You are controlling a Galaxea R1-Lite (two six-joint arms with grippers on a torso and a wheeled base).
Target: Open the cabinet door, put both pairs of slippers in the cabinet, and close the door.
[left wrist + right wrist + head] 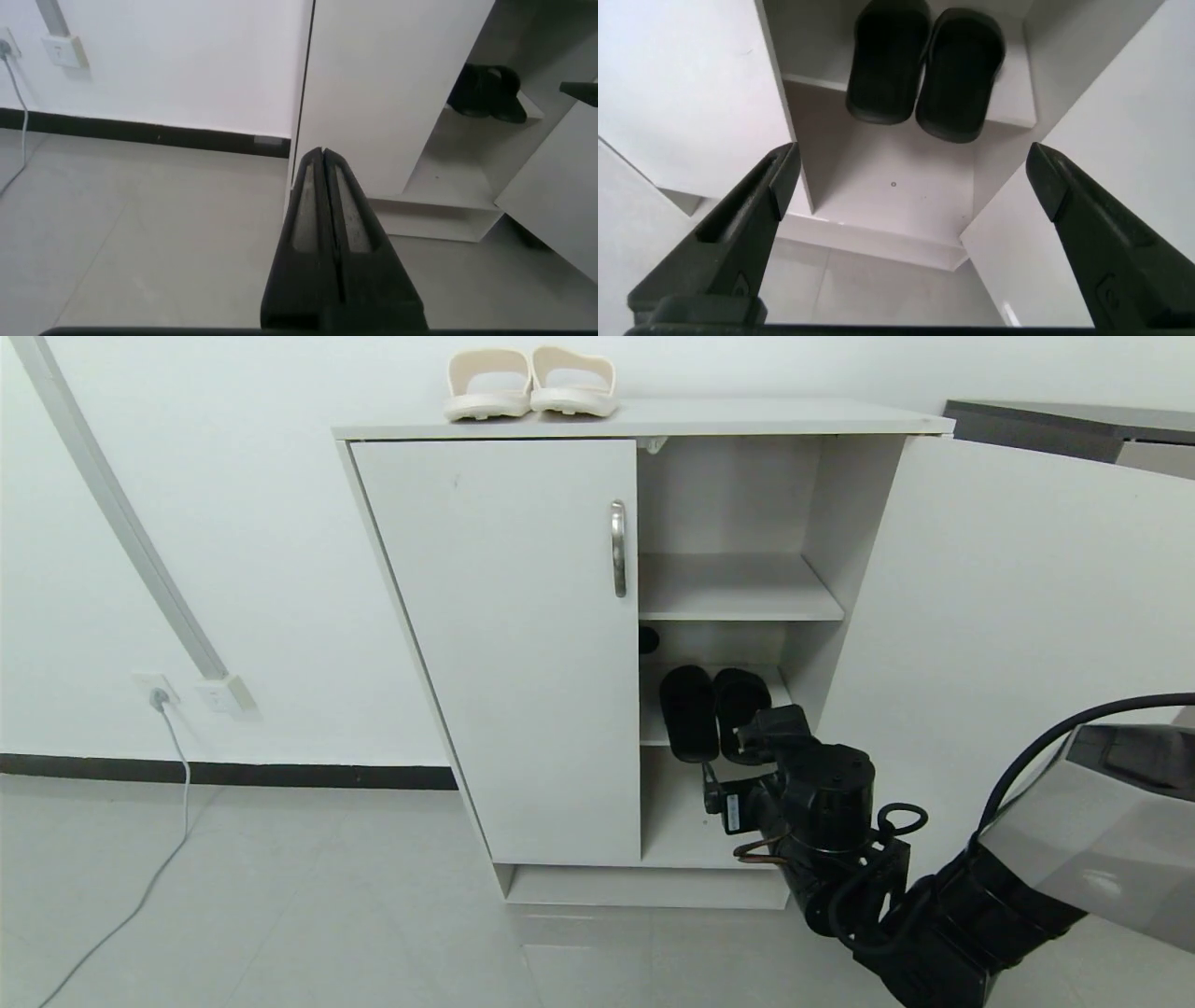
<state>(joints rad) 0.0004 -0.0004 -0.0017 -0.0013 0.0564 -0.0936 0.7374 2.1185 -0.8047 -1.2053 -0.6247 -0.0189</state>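
Atop the cabinet (794, 415), well above and left of the released right claw (912, 159), the beige slippers (530, 383) lay near-to-far, the black pair (714, 709) already shelved.

One slipper pair (530, 383) atop cabinet (747, 418); second pair (712, 709) inside on middle shelf (780, 694), right pincer (758, 733) just before it.

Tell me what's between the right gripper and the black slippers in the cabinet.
Nothing: the right wrist view shows bare air between the open right gripper and the pair of black slide slippers on the white cabinet's middle shelf.
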